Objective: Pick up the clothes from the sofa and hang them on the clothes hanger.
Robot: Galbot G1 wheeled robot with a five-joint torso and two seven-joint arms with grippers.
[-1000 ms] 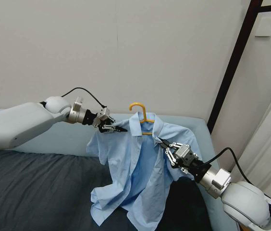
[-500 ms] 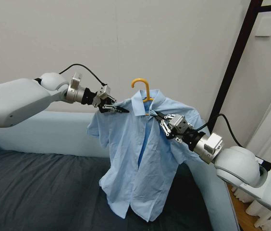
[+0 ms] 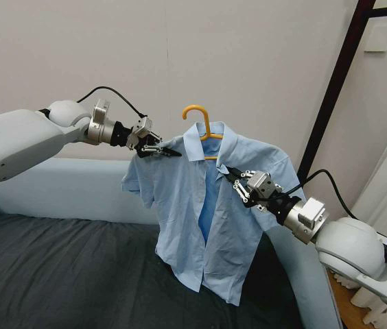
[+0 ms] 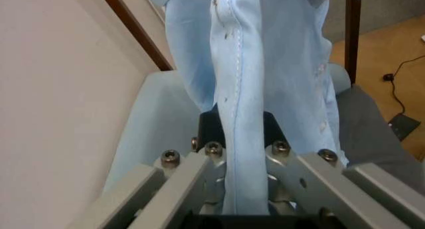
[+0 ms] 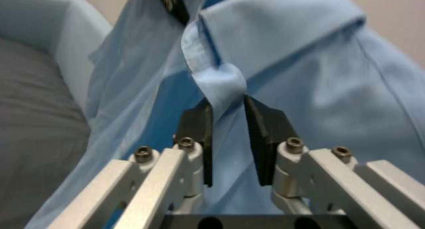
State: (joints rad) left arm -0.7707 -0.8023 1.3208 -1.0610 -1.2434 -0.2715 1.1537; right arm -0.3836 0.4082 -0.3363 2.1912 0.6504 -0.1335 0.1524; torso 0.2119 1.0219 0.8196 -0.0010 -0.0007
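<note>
Item: shirt [image 3: 204, 205] on orange hanger [image 3: 197, 116] — held clear of sofa [image 3: 56, 274]; left hand [image 3: 171, 154] clamped on shoulder, right hand [image 3: 226, 171] letting go of placket — hanging-up not yet done

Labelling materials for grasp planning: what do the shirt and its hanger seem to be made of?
The shirt, held up by left gripper: thin matte woven cloth, probably cotton; it drapes and creases. The hanger: smooth orange hook, likely plastic or coated wire.

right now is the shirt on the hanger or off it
On it: the orange hanger hook sticks up out of the shirt collar.
</note>
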